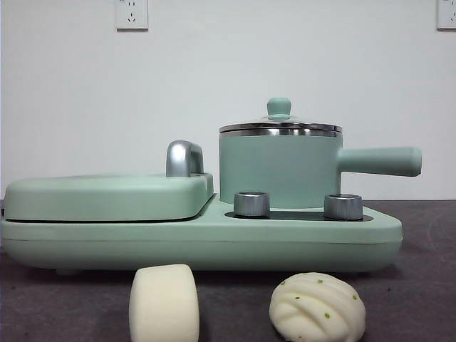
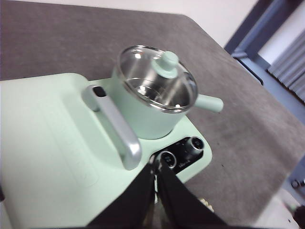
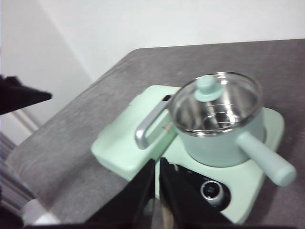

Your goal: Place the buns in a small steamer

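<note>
Two buns on the worktop [image 1: 427,285], both cut off at the frame's lower edge: smooth cylinder bun [image 1: 164,303], pleated bun [image 1: 318,306]. One small steamer [image 1: 279,167], lid on, beyond both claws. Left claw [image 2: 156,164] and right claw [image 3: 157,164]: jaws nearly together, holding nothing.

A mint-green cooker base [image 1: 214,242] sits on the dark worktop [image 1: 427,299], carrying the flat griddle [image 1: 107,196] with its chrome handle [image 1: 184,158] on one side and the small steamer [image 1: 278,167] on the other, glass lid [image 1: 279,122] on and straight handle [image 1: 381,161] pointing sideways. Two metal knobs [image 1: 251,204] stand just in front of the steamer. Nearer the camera, apart from each other, lie the plain bun [image 1: 164,303] and the pleated bun [image 1: 317,308] with green flecks.
</note>
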